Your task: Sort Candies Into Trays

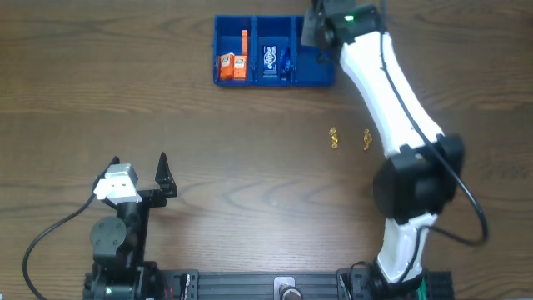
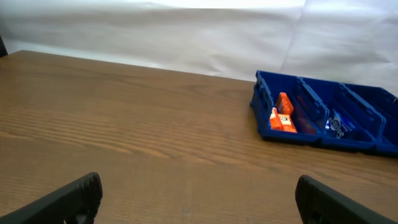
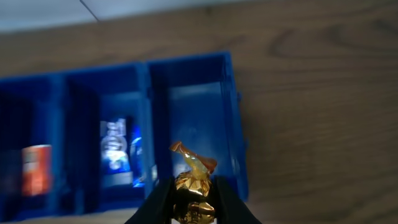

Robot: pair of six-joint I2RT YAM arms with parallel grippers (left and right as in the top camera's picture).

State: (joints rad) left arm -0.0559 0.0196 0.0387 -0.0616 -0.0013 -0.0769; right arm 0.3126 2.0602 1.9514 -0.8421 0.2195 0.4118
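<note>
Right gripper (image 3: 194,200): fingers closed snugly on a gold candy (image 3: 191,186), whose twisted wrapper end sticks up above the fingertips. The wrist view places it over the right compartment of the blue tray (image 3: 233,112), near that compartment's front wall.

Blue tray (image 1: 275,83): sits at the far side of the table (image 1: 208,175), near the centre from left to right, with three compartments side by side. Orange candies (image 1: 234,65) lie in the left compartment and blue candies (image 1: 273,58) in the middle one.

Loose gold candies: two lie on the table nearer than the tray, just beside each other, one to the left (image 1: 334,137) and one to the right (image 1: 366,139), close to the right arm.

Left gripper (image 1: 139,162): at the near left of the table, well apart from the tray. Fingers spread wide, holding nothing.
</note>
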